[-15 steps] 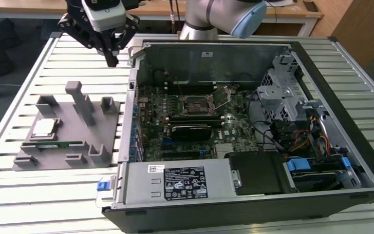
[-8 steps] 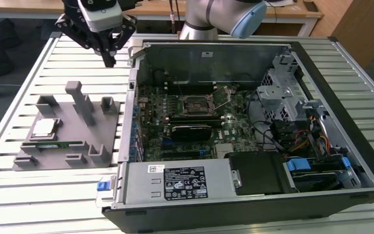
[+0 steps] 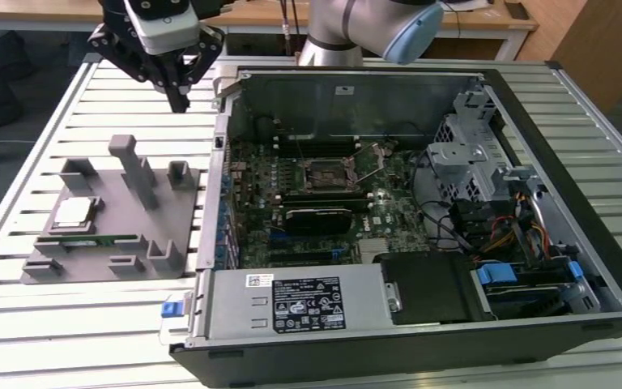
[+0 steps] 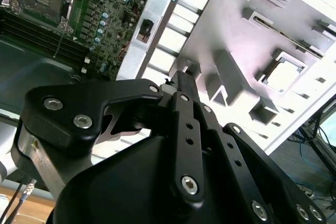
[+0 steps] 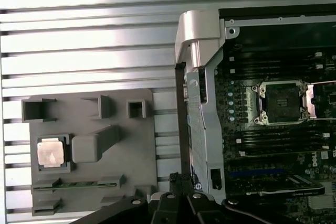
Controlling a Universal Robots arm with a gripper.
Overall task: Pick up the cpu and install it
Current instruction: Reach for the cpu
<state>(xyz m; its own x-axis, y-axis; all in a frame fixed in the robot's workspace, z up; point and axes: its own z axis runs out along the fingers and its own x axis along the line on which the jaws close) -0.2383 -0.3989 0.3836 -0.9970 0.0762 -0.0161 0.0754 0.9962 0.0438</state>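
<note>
The claw [image 3: 178, 102] hangs above the slatted table [image 3: 30, 154], its jaws closed to one point and holding nothing between them. From the claw, the cpu [image 3: 74, 212] is well apart: it lies flat in its pocket on the grey fixture plate [image 3: 117, 243], toward the exterior view's left and nearer to that camera. On the other side of the claw, toward the exterior view's right, stands the open computer case [image 3: 419, 324] with its empty socket [image 3: 325, 173] – also well apart.

The step in hand is, I judge, the approach for the pick; nothing is gripped yet. To do it well the claw should stand squarely over the chip and open wider than the chip. It should descend straight, so that the fingers meet two opposite edges and not the pocket walls. The grip should be light and level – a tilted chip may catch. The green memory stick [image 3: 95, 240] lies just beside the pocket and should stay untouched
</note>
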